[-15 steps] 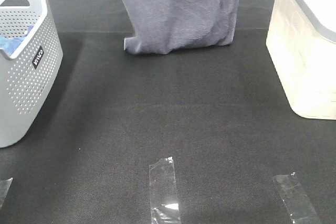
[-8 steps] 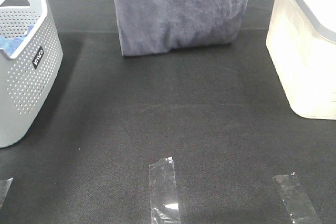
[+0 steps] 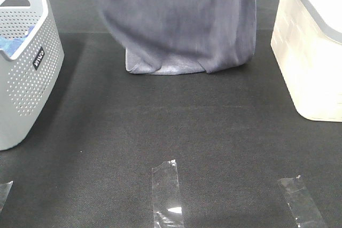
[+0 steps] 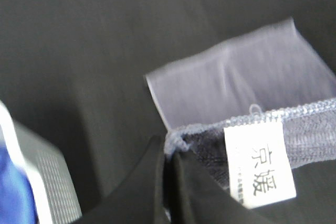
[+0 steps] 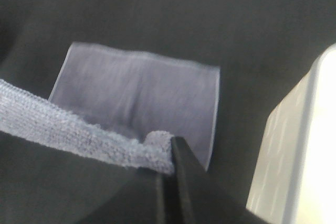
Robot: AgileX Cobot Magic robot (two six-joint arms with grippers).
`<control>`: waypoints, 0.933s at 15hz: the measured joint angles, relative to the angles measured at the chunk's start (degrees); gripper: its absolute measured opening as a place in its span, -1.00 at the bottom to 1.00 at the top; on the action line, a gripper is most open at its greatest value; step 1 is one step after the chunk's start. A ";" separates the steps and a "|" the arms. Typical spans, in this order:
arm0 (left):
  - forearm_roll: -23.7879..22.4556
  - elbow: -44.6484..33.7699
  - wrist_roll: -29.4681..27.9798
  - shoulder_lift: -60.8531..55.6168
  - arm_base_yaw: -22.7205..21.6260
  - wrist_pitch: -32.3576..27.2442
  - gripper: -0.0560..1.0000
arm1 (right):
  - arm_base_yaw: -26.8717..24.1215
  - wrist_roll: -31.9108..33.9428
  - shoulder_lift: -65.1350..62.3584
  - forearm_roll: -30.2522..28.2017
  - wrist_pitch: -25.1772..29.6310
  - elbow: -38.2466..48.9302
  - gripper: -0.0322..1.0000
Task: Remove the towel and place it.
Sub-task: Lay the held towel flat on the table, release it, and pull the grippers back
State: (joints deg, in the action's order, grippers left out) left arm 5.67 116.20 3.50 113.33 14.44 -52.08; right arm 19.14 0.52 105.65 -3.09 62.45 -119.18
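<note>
While each gripper is pressed together on a top corner of the towel [image 3: 176,20], the cloth hangs straight down from the pair like a curtain, so the thing to be placed lies directly below both of them. The left gripper [image 4: 169,153] pinches the hemmed corner just beside a white label [image 4: 260,163], and the right gripper [image 5: 169,163] pinches the opposite hemmed corner. Neither arm is nearer, since the load is shared. The held top edge runs side to side between the two grippers, out of the high view's top. The rest drops to the black surface [image 3: 176,132], where the bottom end has touched down and lies folded flat at the far middle, its lower fold showing paler in the high view. Both wrist views look down on that flat part, below the grippers. To the left of the towel and well apart stands a grey perforated basket [image 3: 32,78] with a bright blue cloth [image 3: 13,44] inside. To the right, also apart, stands a pale storage box [image 3: 310,68]. Bare surface stretches toward the near side, where strips of clear tape [image 3: 167,193] are stuck down. Judging by this layout, the coming move depends on lowering both corners together while carrying the top edge away from the grounded fold, so the cloth spreads flat between basket and box and does not pile on itself.
</note>
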 joint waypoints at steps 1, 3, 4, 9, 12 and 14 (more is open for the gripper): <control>0.92 0.00 0.00 0.00 -0.11 -2.81 -0.89 | -0.11 -0.11 0.00 1.03 2.52 0.06 -0.94; 2.29 0.00 -0.06 0.11 -0.11 -6.99 -0.89 | -0.11 -0.11 -0.23 1.49 5.73 2.06 -0.94; 2.98 0.00 -0.06 0.17 -0.29 -8.82 -0.89 | -0.23 -0.11 -0.23 1.49 6.42 3.90 -0.94; 4.24 -6.25 -0.11 0.23 0.11 -13.64 -0.89 | -0.57 -0.52 -0.23 3.78 6.93 14.15 -0.94; 3.61 -14.67 -0.11 0.29 3.15 -15.24 -0.89 | -0.63 -1.66 -0.63 5.56 6.99 21.37 -0.94; 2.75 -17.82 -0.11 0.29 5.33 -16.44 -0.89 | -0.69 -1.95 -2.52 5.96 6.99 26.70 -0.94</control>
State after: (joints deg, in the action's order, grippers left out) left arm 8.42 98.38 3.38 113.62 19.77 -68.53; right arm 18.45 -1.43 103.13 2.86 69.44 -92.48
